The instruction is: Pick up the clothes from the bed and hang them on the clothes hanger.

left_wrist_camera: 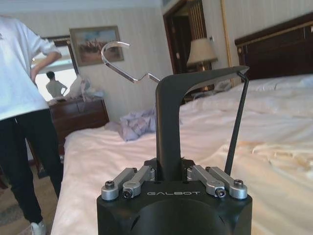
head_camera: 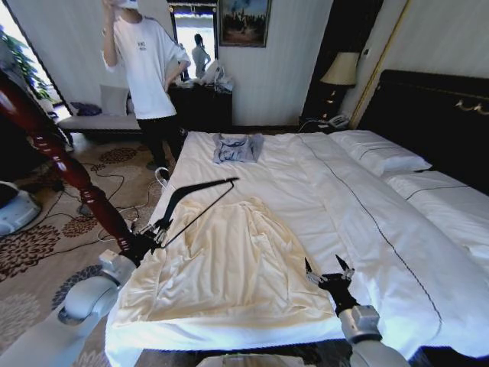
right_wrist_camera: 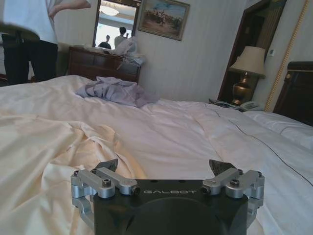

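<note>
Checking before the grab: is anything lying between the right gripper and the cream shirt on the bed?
Nothing visible is. The open right gripper sits at the edge of the cream shirt, with only bare bed sheet around it. The small grey-blue garment lies far up the bed.

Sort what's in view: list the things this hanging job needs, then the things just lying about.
For the job:
cream shirt, flat on the bed
black hanger, gripped by the left hand
right hand, open beside the shirt

Lying about:
grey-blue garment
pillows
bedside lamp
</note>
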